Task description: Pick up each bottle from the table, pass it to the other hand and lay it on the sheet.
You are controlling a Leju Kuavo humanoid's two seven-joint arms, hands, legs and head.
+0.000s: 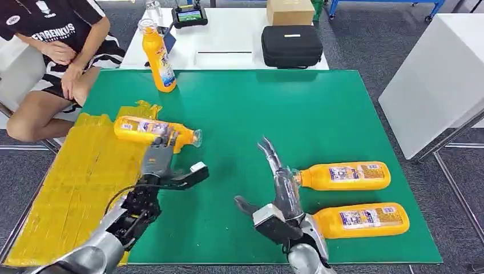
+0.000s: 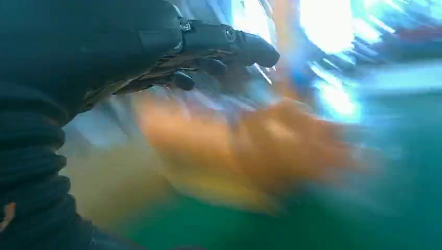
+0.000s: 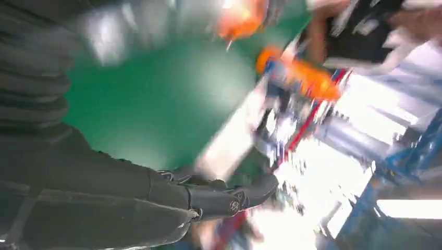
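**Both hands out over the table, nothing held**

Left arm comes in from the lower left, forearm angled up and forward, with the left hand (image 1: pixel 162 165) stretched out flat-ish, fingers pointing away and thumb sticking off to the side. Right arm rises from the bottom edge; the right hand (image 1: pixel 279 188) has its fingers extended forward and thumb splayed out the other way. Both wrist views are blurred in the background, but the fingers show clearly.

Head view bright and sharp; both wrist views heavily motion-blurred with glare.
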